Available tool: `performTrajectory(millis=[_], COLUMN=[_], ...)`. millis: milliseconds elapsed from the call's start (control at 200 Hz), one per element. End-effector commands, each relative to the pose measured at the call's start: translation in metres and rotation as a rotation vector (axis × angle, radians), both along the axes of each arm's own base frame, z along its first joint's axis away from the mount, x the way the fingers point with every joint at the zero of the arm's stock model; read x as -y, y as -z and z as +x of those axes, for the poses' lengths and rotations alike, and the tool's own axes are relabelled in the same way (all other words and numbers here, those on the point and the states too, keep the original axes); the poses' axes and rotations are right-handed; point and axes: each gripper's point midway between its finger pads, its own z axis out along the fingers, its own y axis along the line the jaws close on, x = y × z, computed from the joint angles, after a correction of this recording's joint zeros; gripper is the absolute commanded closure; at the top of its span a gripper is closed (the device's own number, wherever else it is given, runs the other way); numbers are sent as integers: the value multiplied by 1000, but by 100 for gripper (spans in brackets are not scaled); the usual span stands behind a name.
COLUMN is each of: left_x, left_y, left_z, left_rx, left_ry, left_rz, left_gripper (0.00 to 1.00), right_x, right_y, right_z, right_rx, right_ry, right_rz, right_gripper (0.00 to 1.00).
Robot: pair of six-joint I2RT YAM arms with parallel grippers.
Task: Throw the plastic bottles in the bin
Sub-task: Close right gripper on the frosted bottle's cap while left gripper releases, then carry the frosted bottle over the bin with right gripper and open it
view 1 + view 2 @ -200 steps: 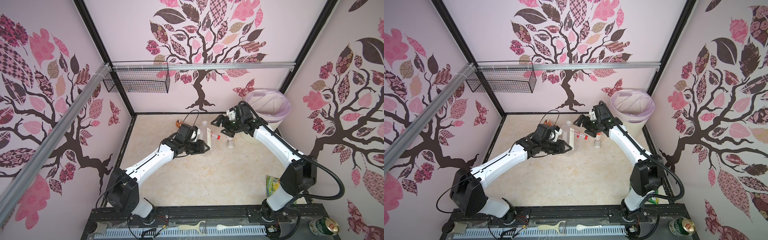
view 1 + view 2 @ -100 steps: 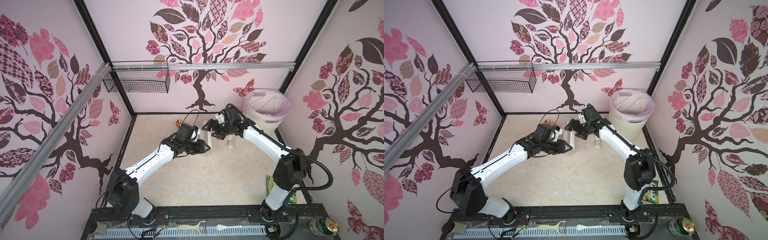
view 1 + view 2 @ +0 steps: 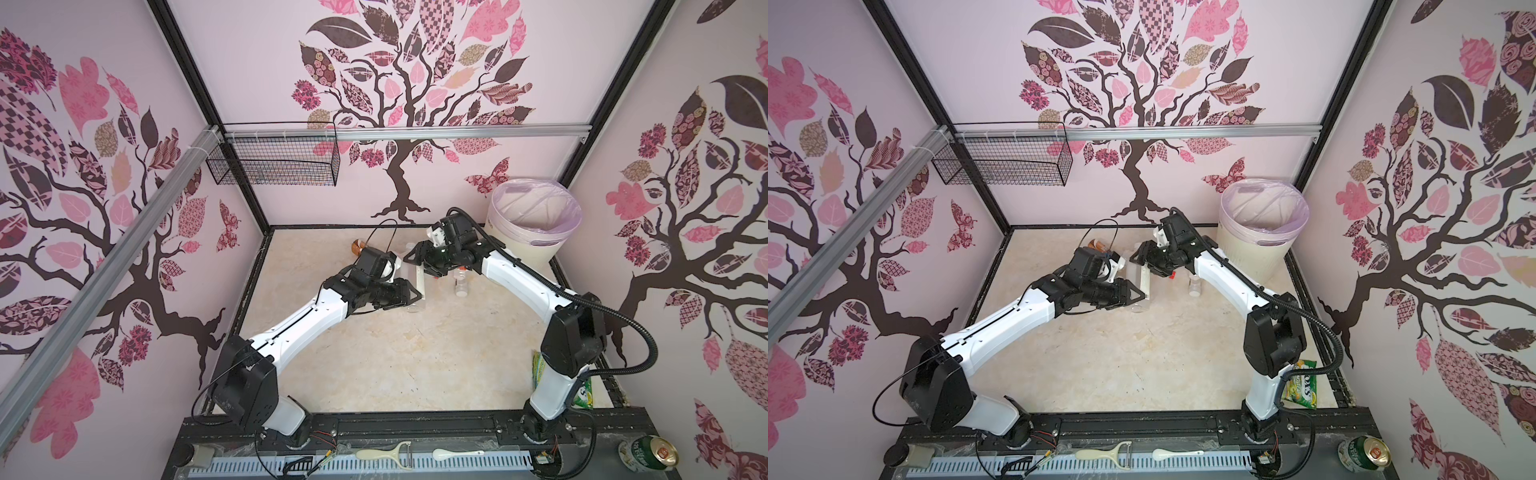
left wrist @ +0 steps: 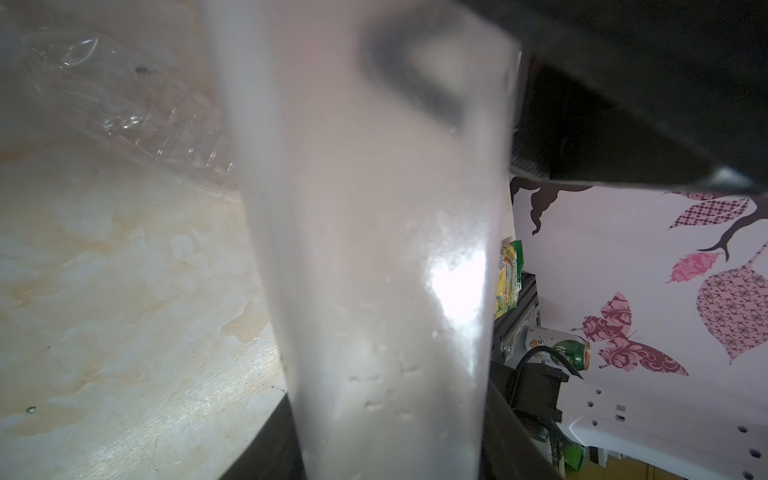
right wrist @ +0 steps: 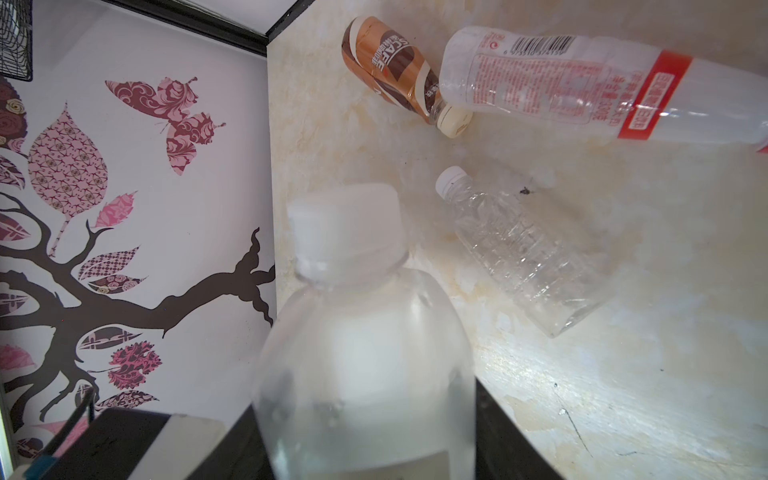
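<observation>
Bin (image 3: 536, 251): upright in the far right corner of the floor, lilac liner folded over the rim, just behind my right forearm.

White-capped bottle (image 3: 417, 278): mid-floor toward the back wall, lifted and roughly level, sandwiched between my two grippers. It's left of the bin, not over it.

Left gripper (image 3: 415, 297): on the lower part of that bottle, jaws narrowed and clamped on the body. The left wrist view is mostly bottle wall (image 4: 374, 249).

Right gripper (image 3: 412, 258): on the upper part of the same bottle. In the right wrist view the shoulder and white cap (image 5: 361, 353) stick out past my fingers (image 5: 494, 440), one flush against each side. Jaws partway in, gripping the body.

On the floor beyond the held one:
- red-banded bottle (image 5: 582, 83), lying down
- clear unlabelled bottle (image 5: 528, 257), lying down, crumpled, nearest my left gripper
- brown-wrapped bottle (image 5: 390, 70), lying down, cap end against the red-banded bottle
- small clear bottle (image 3: 460, 286), just beside my right forearm, between the held bottle and the bin
</observation>
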Motion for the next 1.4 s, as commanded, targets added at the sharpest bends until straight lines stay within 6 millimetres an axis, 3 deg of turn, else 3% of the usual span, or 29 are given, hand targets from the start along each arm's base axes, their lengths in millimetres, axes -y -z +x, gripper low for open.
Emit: performTrajectory(millis=[0, 225, 415, 500, 625, 720, 855, 1080, 1100, 1165, 1265, 1395], left_x=[6, 2, -9, -10, -7, -11, 6, 52, 56, 68, 82, 87], left_y=[-37, -43, -61, -82, -121, -138, -173, -235, -238, -249, -255, -253], left_z=[7, 7, 12, 17, 27, 41, 55, 69, 70, 72, 73, 72], left_rx=[100, 112, 148, 184, 236, 240, 264, 371, 373, 380, 378, 362], left_ry=[5, -5, -57, -82, -110, -167, -190, -162, -161, -155, -141, -124], left_rz=[-57, -38, 4, -11, -47, -6, -64, -170, -178, -214, -255, -270], left_gripper=[50, 36, 16, 2, 2, 2, 2, 2, 2, 2, 2, 2], right_x=[0, 9, 43, 68, 102, 125, 165, 238, 243, 265, 293, 313], right_y=[4, -9, -41, -58, -92, -118, -151, -239, -240, -283, -339, -409], right_z=[5, 11, 29, 38, 47, 55, 66, 67, 68, 62, 53, 26], right_rx=[-19, 20, 101, 145, 242, 328, 428, 660, 664, 766, 902, 1103], right_ry=[21, 34, 98, 148, 219, 276, 381, 612, 627, 727, 866, 1002], right_rz=[-15, -36, -72, -101, -160, -216, -276, -407, -431, -471, -486, -513], right_gripper=[46, 48, 48, 48, 49, 48, 49, 49, 49, 48, 48, 48])
